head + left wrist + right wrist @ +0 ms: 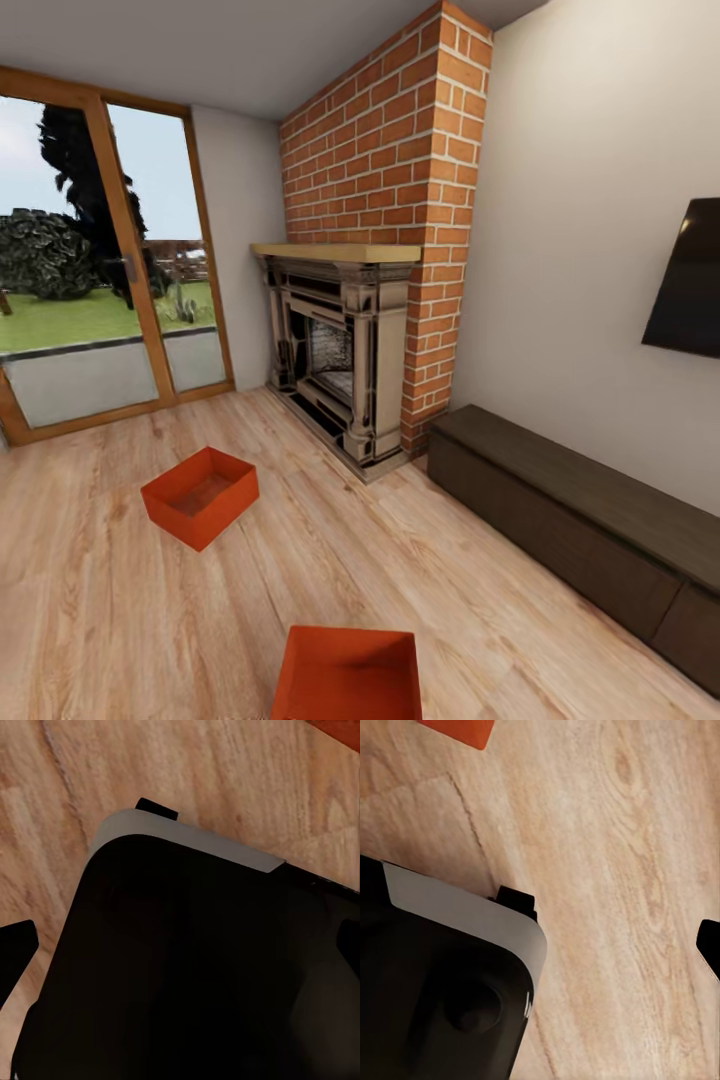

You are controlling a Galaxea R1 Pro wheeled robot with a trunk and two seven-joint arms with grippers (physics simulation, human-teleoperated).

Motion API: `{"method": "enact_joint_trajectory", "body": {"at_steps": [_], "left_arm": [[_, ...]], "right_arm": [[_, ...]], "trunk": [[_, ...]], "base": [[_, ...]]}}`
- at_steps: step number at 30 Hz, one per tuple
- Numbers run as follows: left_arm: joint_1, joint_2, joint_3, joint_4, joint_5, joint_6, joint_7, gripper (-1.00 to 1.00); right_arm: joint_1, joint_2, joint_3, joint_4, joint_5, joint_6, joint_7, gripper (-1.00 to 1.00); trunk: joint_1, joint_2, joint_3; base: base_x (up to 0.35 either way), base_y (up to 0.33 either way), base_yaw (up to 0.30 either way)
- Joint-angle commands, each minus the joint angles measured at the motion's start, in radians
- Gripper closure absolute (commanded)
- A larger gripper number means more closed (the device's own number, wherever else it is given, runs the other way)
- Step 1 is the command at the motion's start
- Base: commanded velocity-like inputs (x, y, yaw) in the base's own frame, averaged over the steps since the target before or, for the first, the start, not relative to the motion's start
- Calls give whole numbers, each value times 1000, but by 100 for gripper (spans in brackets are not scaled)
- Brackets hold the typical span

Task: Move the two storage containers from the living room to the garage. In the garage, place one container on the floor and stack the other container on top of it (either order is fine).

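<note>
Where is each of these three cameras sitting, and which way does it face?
Head view: high on the robot, facing forward and down at two orange bins, the far one and the near one, and a fireplace; no arms show.
Left wrist view: on the left arm, facing the wood floor; a dark, grey-edged robot part blocks most.
Right wrist view: on the right arm, facing floor; a similar part shows.
Shared: plank floor and orange corners.

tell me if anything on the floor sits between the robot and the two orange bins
Nothing visible does. The near bin lies right in front, the far bin beyond it to the left, with bare wood floor between. The fireplace stands off to the side.
</note>
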Motion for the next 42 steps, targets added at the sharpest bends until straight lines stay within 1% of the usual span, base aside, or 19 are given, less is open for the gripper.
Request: {"method": "enact_joint_trajectory", "body": {"at_steps": [1, 6, 18, 29, 38, 42], "left_arm": [[0, 0, 8, 0, 1, -2, -2, -100], [0, 0, 8, 0, 1, -2, -2, -100], [0, 0, 8, 0, 1, -4, -2, -100], [0, 0, 3, 0, -3, -4, -2, -100], [0, 0, 9, 0, 0, -4, -2, -100], [0, 0, 9, 0, 1, -4, -2, -100]], "right_arm": [[-1, 0, 0, 3, 10, -5, -3, -100], [-1, -1, 0, 3, 11, -4, -3, -100], [-1, -3, 0, 3, 10, -5, -3, -100], [-1, -1, -2, 3, 5, -5, -3, -100], [-1, 3, -5, 3, 3, -4, -3, -100], [-1, 3, -3, 3, 3, -4, -3, -100]], "trunk": [[0, -1, -1], [0, -1, -1], [0, -1, -1], [0, -1, -1], [0, -1, -1], [0, -1, -1]], "base": [[6, 0, 266], [2, 0, 161], [2, 3, 10], [61, 155, -1], [2, 9, -204], [0, 0, -86]]}}
